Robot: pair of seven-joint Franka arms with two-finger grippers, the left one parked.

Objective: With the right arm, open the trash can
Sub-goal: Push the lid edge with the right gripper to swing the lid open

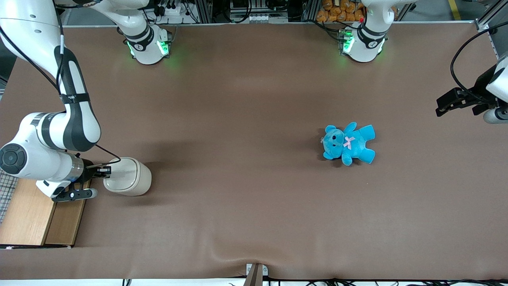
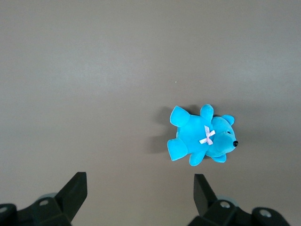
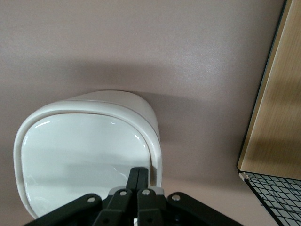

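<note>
The cream-white trash can (image 1: 129,176) stands on the brown table toward the working arm's end, its flat rounded lid (image 3: 80,155) down. My right gripper (image 1: 104,171) sits at the can's edge nearest the wooden-topped crate. In the right wrist view the gripper (image 3: 139,173) has its two black fingers pressed together with nothing between them, their tips over the lid's edge beside the rim (image 3: 155,160). The right arm (image 1: 51,131) reaches in from the table's end.
A wooden-topped wire crate (image 1: 29,212) stands right beside the gripper at the table's end; it also shows in the right wrist view (image 3: 277,108). A blue teddy (image 1: 348,143) lies toward the parked arm's end, seen too in the left wrist view (image 2: 201,136).
</note>
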